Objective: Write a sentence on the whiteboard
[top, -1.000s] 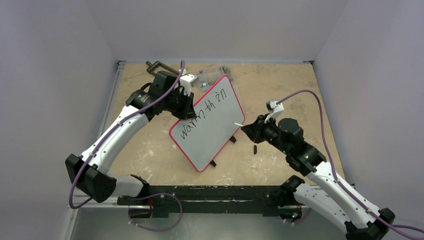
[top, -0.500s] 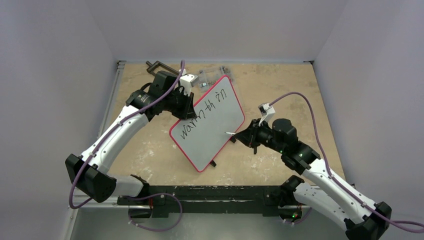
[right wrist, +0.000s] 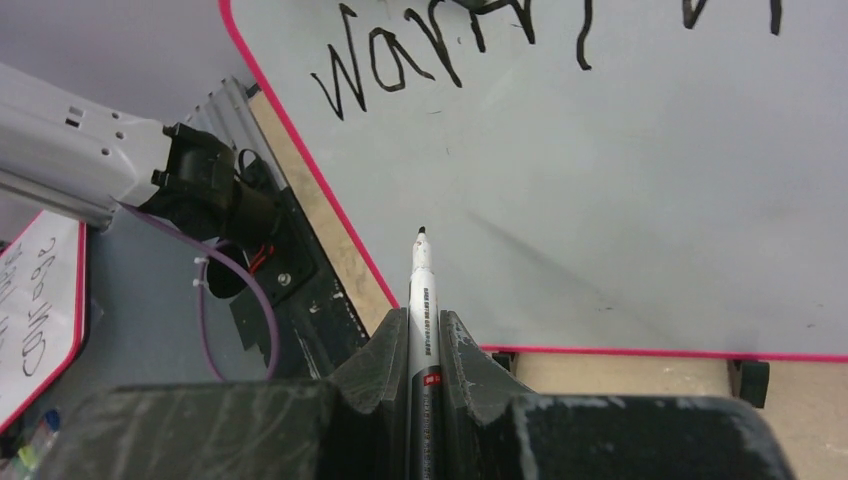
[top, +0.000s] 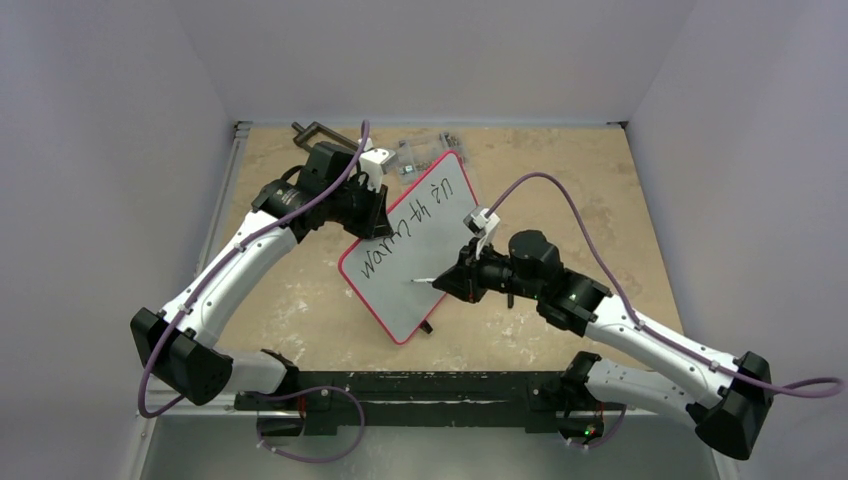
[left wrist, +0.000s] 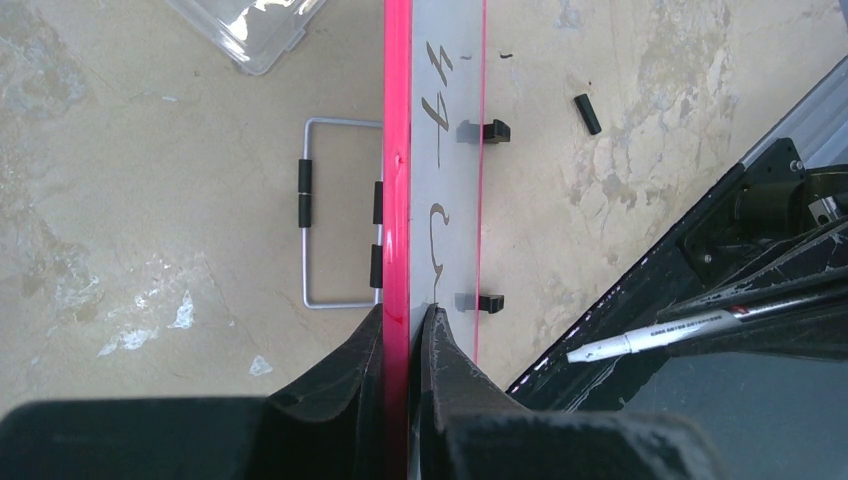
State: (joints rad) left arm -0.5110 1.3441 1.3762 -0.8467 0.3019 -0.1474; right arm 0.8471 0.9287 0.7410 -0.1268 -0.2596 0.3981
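Note:
The whiteboard (top: 425, 255), white with a red rim, stands tilted in the middle of the table. One line of black letters (top: 405, 232) reads roughly "Warm C… 44 U2". My left gripper (top: 376, 216) is shut on the board's red upper-left rim (left wrist: 397, 150), with a finger on each side (left wrist: 405, 318). My right gripper (top: 455, 281) is shut on a white marker (right wrist: 420, 290). The marker's tip (top: 415, 282) points at the blank lower part of the board (right wrist: 600, 180), below the letters (right wrist: 400, 60). I cannot tell whether the tip touches the board.
A clear plastic box of small parts (top: 420, 152) lies behind the board. A metal clamp (top: 315, 131) lies at the back left. A wire stand (left wrist: 325, 215) and a small black cap (left wrist: 588, 113) lie on the table. A second written board (right wrist: 40, 300) lies beyond the table's near edge.
My right arm has swung left with the marker, from the board's right edge to over its lower middle. My left gripper and the board have not moved.

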